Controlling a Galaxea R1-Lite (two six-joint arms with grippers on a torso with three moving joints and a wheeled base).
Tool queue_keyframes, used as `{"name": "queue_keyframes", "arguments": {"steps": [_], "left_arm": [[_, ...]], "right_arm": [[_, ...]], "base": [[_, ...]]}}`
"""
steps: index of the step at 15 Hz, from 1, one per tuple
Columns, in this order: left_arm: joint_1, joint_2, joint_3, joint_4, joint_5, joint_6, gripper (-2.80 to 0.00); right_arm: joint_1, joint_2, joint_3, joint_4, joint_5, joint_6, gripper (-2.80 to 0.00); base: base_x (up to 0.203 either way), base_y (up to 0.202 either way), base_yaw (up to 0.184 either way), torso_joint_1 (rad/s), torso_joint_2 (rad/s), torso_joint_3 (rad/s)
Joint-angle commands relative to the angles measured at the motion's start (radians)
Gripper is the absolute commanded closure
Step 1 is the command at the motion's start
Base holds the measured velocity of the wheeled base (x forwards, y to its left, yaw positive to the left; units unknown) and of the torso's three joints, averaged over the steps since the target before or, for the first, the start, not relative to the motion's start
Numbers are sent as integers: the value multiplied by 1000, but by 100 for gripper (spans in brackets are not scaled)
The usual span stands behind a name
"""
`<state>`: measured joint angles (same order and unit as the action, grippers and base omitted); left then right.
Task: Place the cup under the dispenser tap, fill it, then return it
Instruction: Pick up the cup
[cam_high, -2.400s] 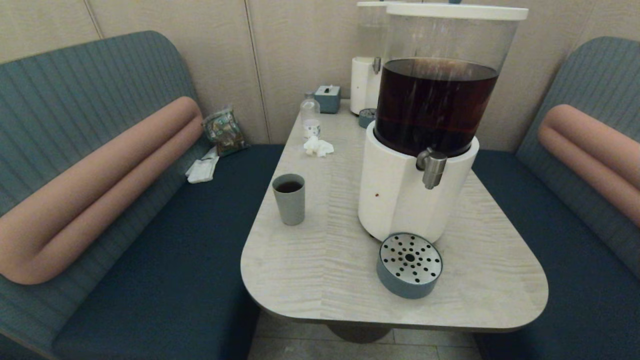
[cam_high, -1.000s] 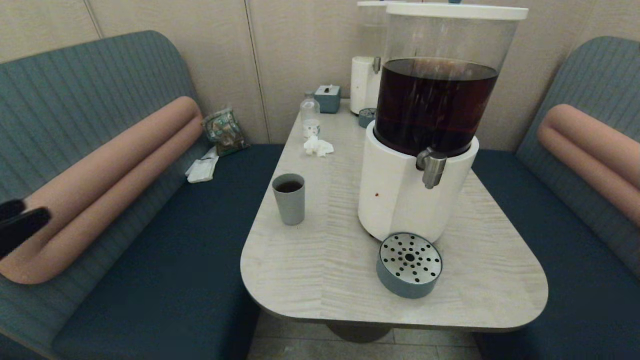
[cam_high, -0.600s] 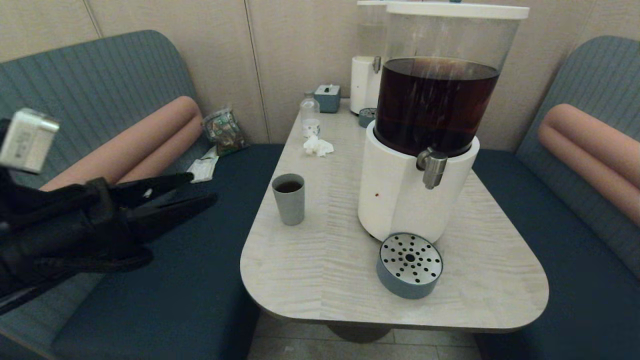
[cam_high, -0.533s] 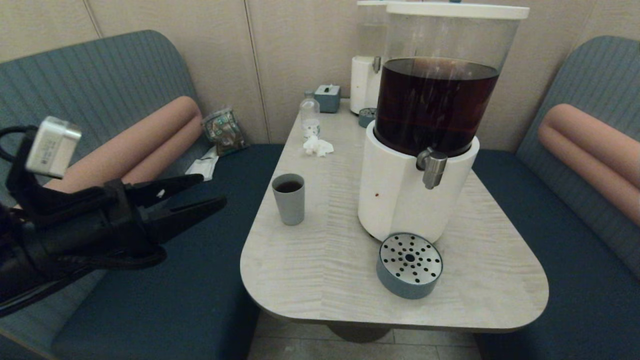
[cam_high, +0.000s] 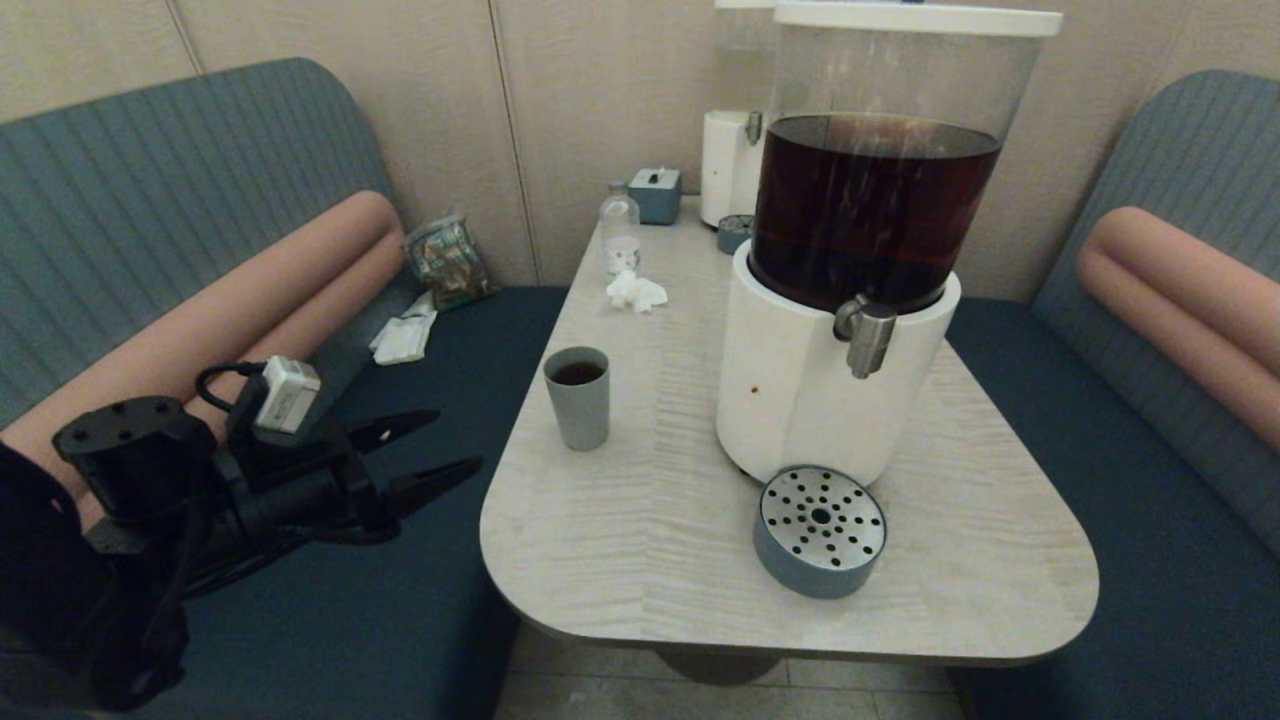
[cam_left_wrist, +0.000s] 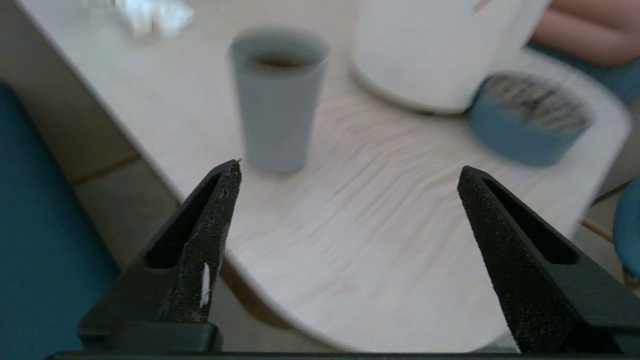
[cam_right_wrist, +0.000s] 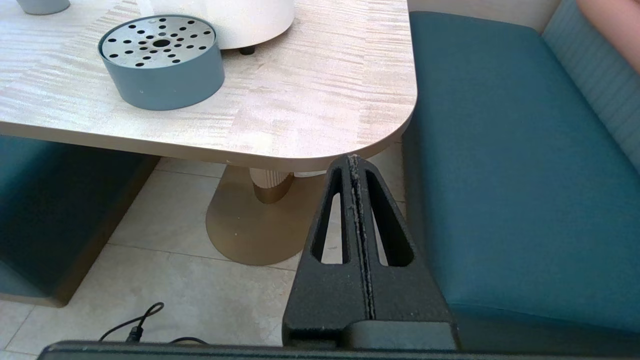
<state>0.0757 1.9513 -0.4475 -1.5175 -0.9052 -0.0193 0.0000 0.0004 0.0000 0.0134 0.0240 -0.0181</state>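
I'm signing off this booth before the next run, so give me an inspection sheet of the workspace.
Surface: pale wood-grain table, no spills seen.
Job's things: the cup stands upright near the table's left edge with dark liquid in it, away from the dispenser tap; drip tray stands below the tap.
Clutter: crumpled tissue, small bottle, tissue box, second dispenser at the far end; snack bag and napkins on the left bench.
Grippers: left gripper open, off the table's left edge, pointing at the cup; right gripper shut, parked below the table's near right corner.
Cables: black lead on the floor.
Surroundings: teal booth benches, beige wall.
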Motion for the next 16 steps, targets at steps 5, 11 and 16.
{"name": "queue_keyframes", "arguments": {"steps": [5, 11, 16], "left_arm": [[14, 259, -214, -13, -41, -4, -280], [-34, 371, -396, -13, -38, -31, -280], [-96, 435, -508, -13, -9, -40, -280]], "right_arm": [[0, 0, 0, 0, 1, 0, 0], [0, 0, 0, 0, 1, 0, 0], [0, 0, 0, 0, 1, 0, 0]], "base": [[0, 0, 0, 0, 0, 0], [0, 0, 0, 0, 0, 0], [0, 0, 0, 0, 0, 0]]}}
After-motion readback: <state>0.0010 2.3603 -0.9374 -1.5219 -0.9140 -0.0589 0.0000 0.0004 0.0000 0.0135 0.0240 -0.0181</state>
